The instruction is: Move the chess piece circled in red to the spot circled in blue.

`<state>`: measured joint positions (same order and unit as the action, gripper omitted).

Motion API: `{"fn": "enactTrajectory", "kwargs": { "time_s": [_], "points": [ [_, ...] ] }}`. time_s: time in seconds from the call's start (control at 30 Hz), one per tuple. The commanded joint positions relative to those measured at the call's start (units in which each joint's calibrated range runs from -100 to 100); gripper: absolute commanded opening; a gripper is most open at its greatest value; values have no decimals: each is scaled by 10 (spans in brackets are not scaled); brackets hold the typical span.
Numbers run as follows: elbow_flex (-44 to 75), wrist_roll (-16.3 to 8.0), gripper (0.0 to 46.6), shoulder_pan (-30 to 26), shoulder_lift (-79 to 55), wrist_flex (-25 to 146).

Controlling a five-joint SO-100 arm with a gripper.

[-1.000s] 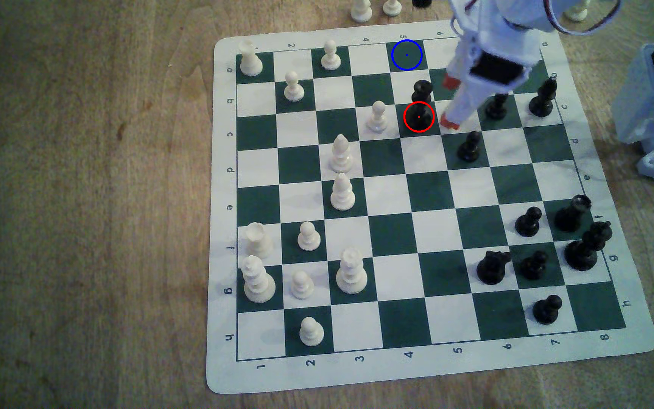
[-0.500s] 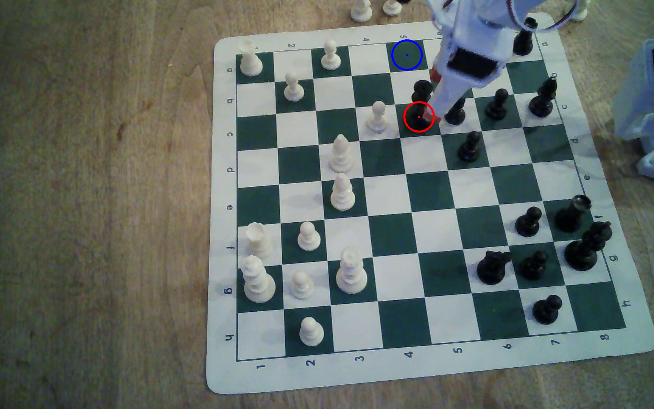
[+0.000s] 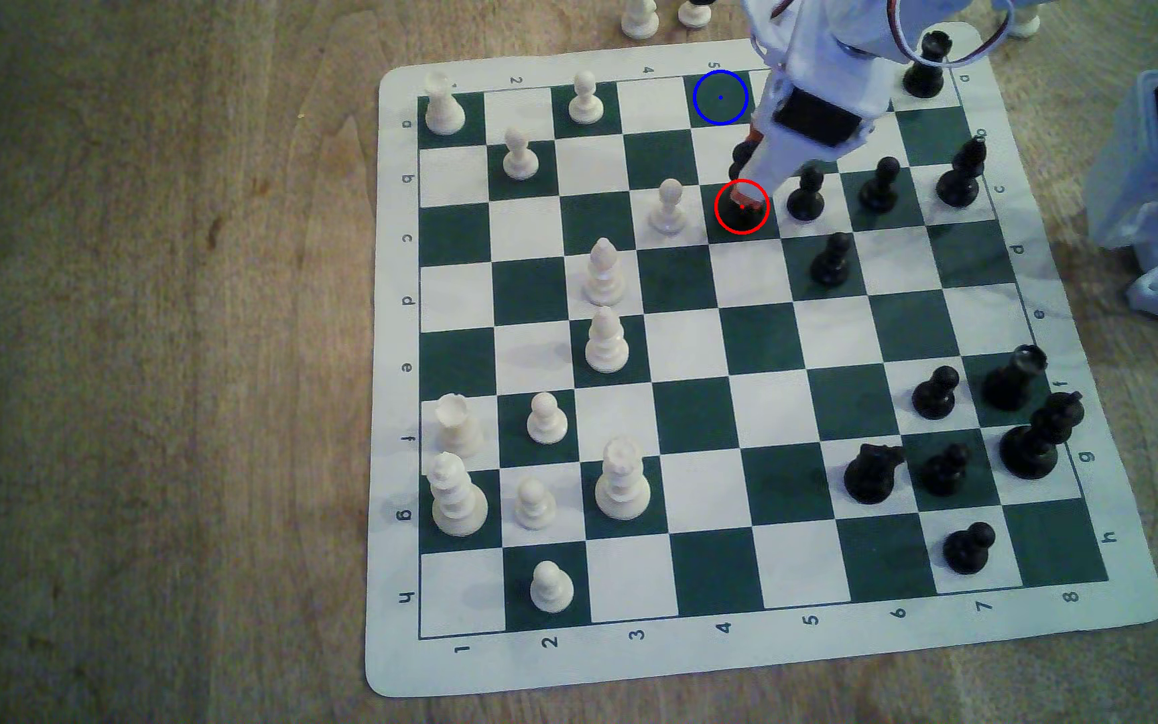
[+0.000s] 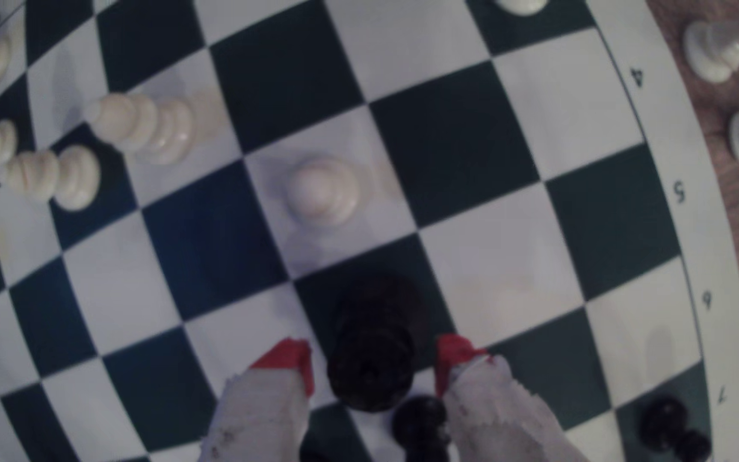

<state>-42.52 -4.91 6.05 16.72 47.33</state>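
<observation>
Jaws closing, straddling the queen (image 4: 370, 355) at lower centre of the wrist view, one red tip on each side; blue spot (image 3: 720, 97) lies beyond, toward the exterior view's top.

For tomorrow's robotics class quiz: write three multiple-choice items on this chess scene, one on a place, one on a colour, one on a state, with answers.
1. Where does the blue ring lie?
A. On the board's far edge row
B. On the board's near edge row
C. Off the board

2. What colour are the fingers' tips?
A. Blue
B. Red
C. Yellow

3. How does the gripper stand at the black piece?
A. Shut, off the board
B. Open, one finger each side
C. Lifting it high

Answers: 1 A, the ring marks a dark square by the far border. 2 B, red tips show. 3 B, gaps show beside the standing piece.
</observation>
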Motion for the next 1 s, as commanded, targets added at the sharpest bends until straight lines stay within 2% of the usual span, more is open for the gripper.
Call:
{"fn": "enactTrajectory", "kwargs": {
  "time_s": [0.0,0.23,0.33,0.47,0.5,0.83,0.97],
  "points": [
    [43,-5,137,-10,9,-7],
    [51,-8,106,-12,-9,-15],
    [53,-8,57,-12,-13,-24],
    [54,-8,24,-12,-15,-29],
    [55,-8,3,-11,-15,-29],
    [112,-3,3,10,28,55],
    [169,10,3,43,37,102]
  ]
}}
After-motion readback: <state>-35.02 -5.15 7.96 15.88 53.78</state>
